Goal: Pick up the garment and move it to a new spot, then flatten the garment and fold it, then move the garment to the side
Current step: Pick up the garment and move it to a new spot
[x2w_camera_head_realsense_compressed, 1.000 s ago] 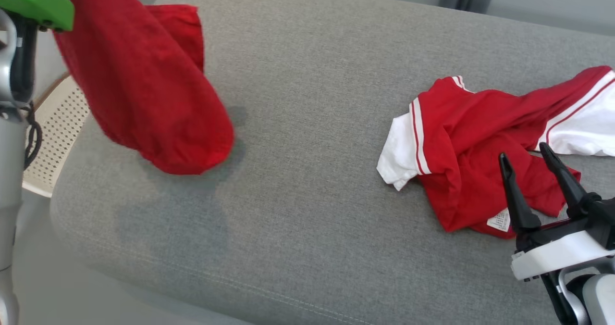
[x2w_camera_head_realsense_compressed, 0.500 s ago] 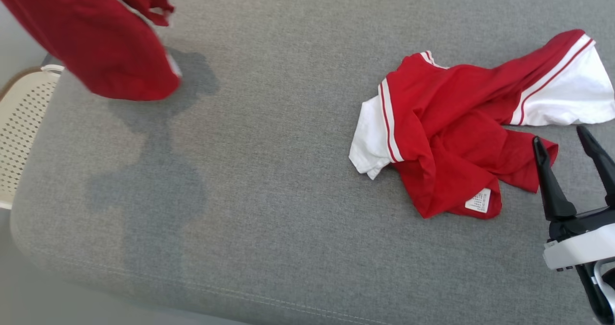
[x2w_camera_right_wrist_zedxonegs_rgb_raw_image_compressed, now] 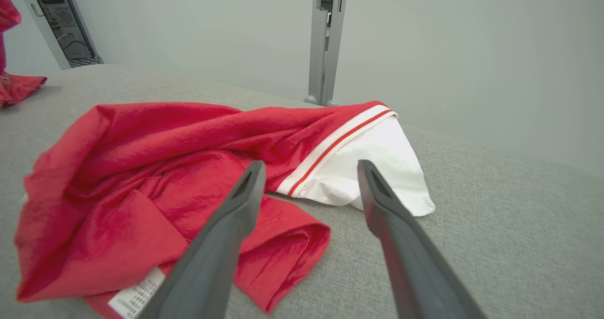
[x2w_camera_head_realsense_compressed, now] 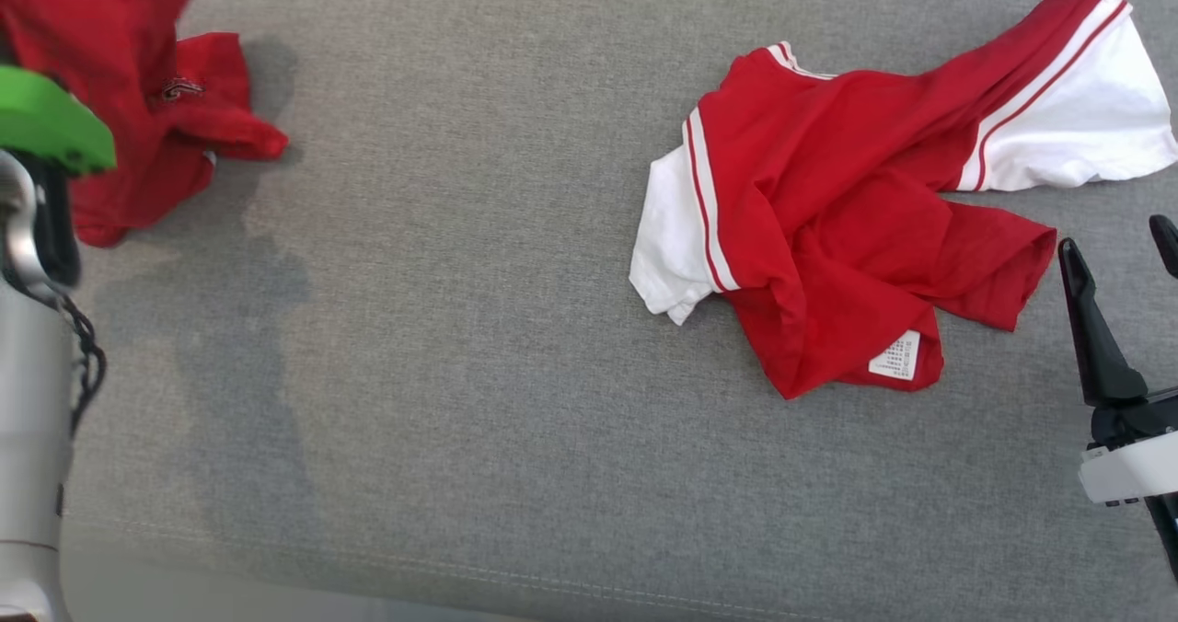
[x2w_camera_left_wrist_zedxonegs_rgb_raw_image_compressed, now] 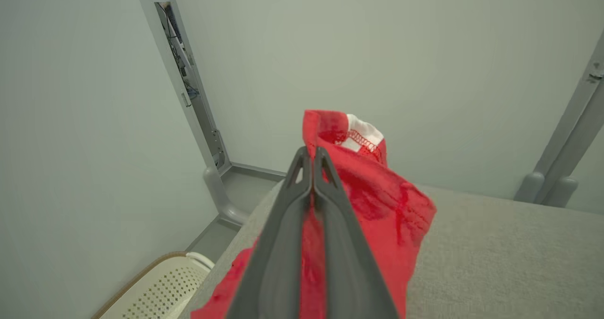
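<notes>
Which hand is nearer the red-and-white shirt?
Right. The right hand is open beside the crumpled red-and-white shirt; the left hand, shut on a red garment, is far off.

Bench: coarse grey woven cloth, matt. Red-and-white garment: soft cloth, faint sheen in the folds. Right end effector: smooth matt dark plastic fingers. Green cap: smooth plastic.

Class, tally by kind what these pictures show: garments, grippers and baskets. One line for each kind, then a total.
Garments: 2, the plain red garment and the red-and-white garment
Grippers: 2, the left gripper and the right gripper
Baskets: 1, the cream basket
Total: 5
</notes>
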{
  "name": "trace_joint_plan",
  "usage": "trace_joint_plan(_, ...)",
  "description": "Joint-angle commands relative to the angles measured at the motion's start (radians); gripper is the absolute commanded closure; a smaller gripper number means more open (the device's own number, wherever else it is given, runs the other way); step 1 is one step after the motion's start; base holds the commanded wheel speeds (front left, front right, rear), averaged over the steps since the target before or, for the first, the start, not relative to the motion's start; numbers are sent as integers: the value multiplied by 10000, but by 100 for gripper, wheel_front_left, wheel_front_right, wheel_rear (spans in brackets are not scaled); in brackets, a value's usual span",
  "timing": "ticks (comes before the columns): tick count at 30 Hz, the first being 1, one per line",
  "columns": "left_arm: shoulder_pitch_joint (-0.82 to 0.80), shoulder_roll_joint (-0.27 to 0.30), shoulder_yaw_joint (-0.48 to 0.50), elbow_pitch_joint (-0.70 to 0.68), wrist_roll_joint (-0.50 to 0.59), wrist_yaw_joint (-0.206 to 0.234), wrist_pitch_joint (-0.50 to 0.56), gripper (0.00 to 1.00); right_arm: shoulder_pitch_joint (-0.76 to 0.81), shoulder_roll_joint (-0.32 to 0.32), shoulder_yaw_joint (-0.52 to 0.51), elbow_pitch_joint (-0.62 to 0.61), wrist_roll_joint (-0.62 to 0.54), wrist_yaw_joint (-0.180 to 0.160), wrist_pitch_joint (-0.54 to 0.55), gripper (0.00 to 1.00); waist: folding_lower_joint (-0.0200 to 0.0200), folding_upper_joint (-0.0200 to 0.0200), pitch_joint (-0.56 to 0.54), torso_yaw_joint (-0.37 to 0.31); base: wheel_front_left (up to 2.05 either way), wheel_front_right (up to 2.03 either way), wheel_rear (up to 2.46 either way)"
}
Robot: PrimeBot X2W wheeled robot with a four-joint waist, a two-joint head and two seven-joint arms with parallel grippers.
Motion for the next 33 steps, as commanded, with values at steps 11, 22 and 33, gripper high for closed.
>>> trace_joint_plan(11, 362, -698, 159, 2663, -341, -252, -784, 100, 70, -336, -300, -294, 122, -14, 169, 0, 0, 0, 585, -225, 0, 0, 0)
trace_joint_plan(22, 52, -652, 753, 830, 831, 125, -907, 0, -168, -69, -49, 55, 143, -14, -42, 0, 0, 0, 77, -489, 0, 0, 0)
trace_joint_plan(33, 629, -872, 753, -763, 2032, -328, -909, 0, -493, 734, 581, 1265, 7, -14, -673, 0, 0, 0, -1159, -1779, 0, 0, 0)
